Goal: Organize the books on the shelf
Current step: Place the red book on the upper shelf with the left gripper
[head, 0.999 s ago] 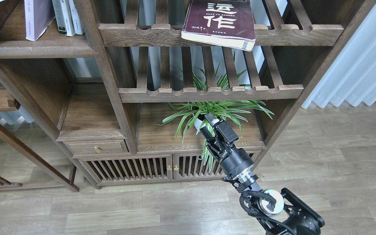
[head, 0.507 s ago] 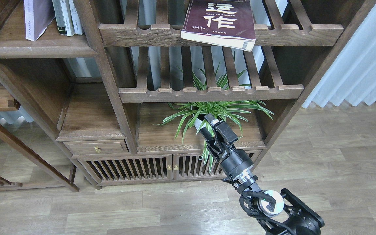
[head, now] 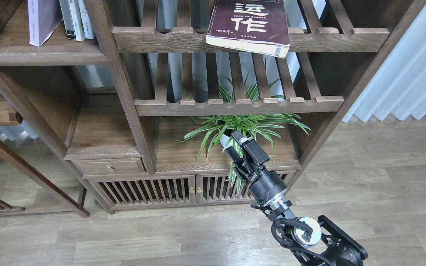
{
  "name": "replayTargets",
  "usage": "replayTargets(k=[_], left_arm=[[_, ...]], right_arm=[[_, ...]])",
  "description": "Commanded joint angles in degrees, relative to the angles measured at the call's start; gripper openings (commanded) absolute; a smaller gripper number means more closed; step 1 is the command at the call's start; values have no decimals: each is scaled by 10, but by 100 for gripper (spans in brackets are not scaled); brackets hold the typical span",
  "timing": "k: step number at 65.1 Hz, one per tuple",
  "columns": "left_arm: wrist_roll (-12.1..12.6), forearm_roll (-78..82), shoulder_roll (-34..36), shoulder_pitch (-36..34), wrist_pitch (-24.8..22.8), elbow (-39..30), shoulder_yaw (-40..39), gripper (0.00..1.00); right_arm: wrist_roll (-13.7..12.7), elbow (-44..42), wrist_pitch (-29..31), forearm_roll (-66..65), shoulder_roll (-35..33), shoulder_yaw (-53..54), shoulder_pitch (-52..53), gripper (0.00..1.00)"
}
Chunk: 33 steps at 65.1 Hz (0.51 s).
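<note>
The thick maroon book (head: 248, 24) with cream Chinese characters lies flat on the upper slatted rack, its near corner hanging over the front rail. The white-and-lavender book (head: 41, 18) stands leaning on the solid dark-brown shelf (head: 43, 56) at top left. The red book is out of view. My right gripper (head: 237, 145) is far below the maroon book, in front of the plant, with its fingers apart and nothing between them. My left gripper is not in view.
Slim white-spined volumes (head: 76, 18) stand beside the lavender book. A spider plant in a white pot (head: 242, 125) sits in the lower compartment just behind my gripper. A second slatted rack (head: 239, 105) is above it, and a cabinet with slatted doors (head: 183, 190) below.
My right gripper has barely moved. The red book has gone out of view; the other books have not moved.
</note>
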Motion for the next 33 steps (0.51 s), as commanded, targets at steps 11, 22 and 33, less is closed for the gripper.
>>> replayTargets(k=[11,22,33], left_arm=[[-28,11,-3,-52,2,49,71,0],[-56,24,-4,-78,2,81,105,0],[-86,26,-4,-134,2,126,165,0]], right_arm=[[1,-1,0,0,0,1,-1,86],[1,-1,0,1,0,1,-2,87],[1,-5,0,1,0,1,-2,87]])
